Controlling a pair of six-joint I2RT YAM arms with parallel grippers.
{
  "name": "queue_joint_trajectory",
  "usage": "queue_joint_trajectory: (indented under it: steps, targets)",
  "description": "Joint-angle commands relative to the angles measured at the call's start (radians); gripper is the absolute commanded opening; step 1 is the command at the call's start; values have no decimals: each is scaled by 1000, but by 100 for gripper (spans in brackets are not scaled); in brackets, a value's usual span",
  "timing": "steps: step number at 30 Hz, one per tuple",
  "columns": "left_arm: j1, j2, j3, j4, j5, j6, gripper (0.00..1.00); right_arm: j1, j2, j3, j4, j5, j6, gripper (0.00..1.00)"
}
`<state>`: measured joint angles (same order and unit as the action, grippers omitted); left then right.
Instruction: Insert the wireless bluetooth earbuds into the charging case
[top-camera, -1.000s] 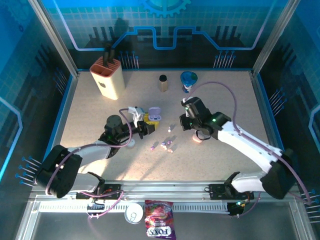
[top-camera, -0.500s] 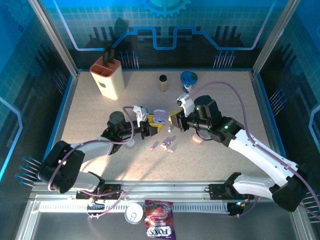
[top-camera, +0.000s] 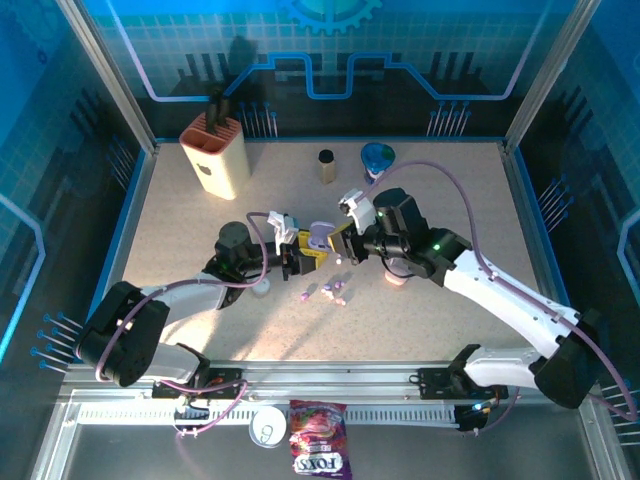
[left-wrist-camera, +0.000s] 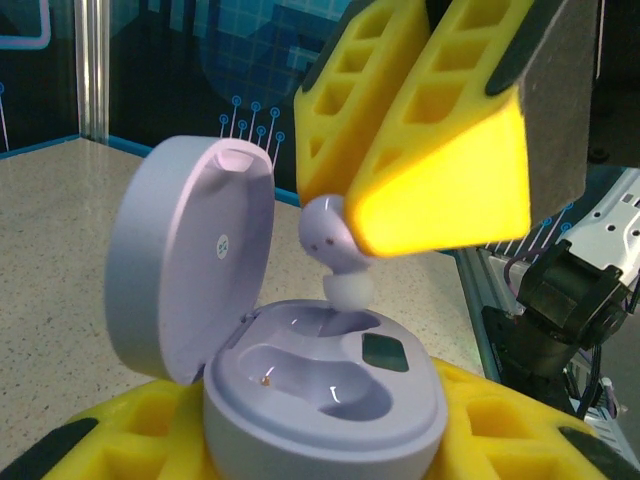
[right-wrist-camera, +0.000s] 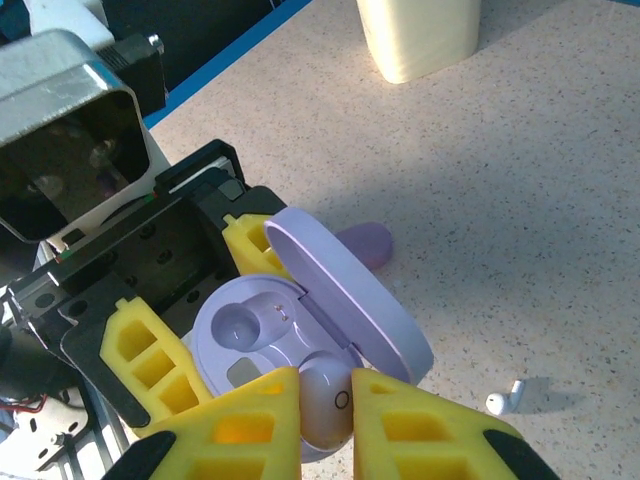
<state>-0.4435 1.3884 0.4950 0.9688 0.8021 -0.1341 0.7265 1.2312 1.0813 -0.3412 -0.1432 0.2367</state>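
Nearly closed, the right gripper (right-wrist-camera: 325, 382) pinches a small lilac plastic earbud (right-wrist-camera: 322, 398) by its rounded body between yellow foam fingers (right-wrist-camera: 250, 410), low in the middle of the right wrist view. In the left wrist view that earbud (left-wrist-camera: 335, 240) hangs tip-down at upper centre, its soft ear tip just above the back edge of the case's wells; I cannot tell whether it touches. Directly beneath sits a lilac pebble-shaped charging case (left-wrist-camera: 330, 395), its lid hinged open and upright at the left of the frame, its moulded wells empty. Partly closed, the left gripper (left-wrist-camera: 325, 450) clamps the base of the case, a yellow pad against each side. In the top view both grippers meet at the centre of the speckled beige table (top-camera: 180, 240), the right gripper (top-camera: 342, 245) to the right of the case (top-camera: 318, 235) and the left gripper (top-camera: 298, 258) to its left. Several loose pastel earbuds (top-camera: 330, 291) lie just below them, and a white earbud (right-wrist-camera: 505, 401) lies at the lower right of the right wrist view. Inside the lid a small round logo (left-wrist-camera: 222, 243) is too small to read. At bottom centre of the top view, a red sweet bag (top-camera: 317, 452) reads "FOXS".
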Motion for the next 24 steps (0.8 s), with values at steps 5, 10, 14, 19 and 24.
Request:
queue_joint_trajectory:
  steps: [5,10,14,19,24]
  targets:
    - [-6,-5,19,80,8,-39,29,12,27,29,-17,-40,-29,15]
    - [-6,-4,15,92,6,-48,29,13,40,30,-21,-51,-35,20]
    - [-6,-6,9,98,2,-48,29,15,27,34,0,-55,-32,39]
    - [11,-6,-10,106,-13,-40,29,14,-59,-21,76,13,-13,56]
    - [34,-16,-29,124,-21,-45,29,-16,-187,-169,237,30,71,60]
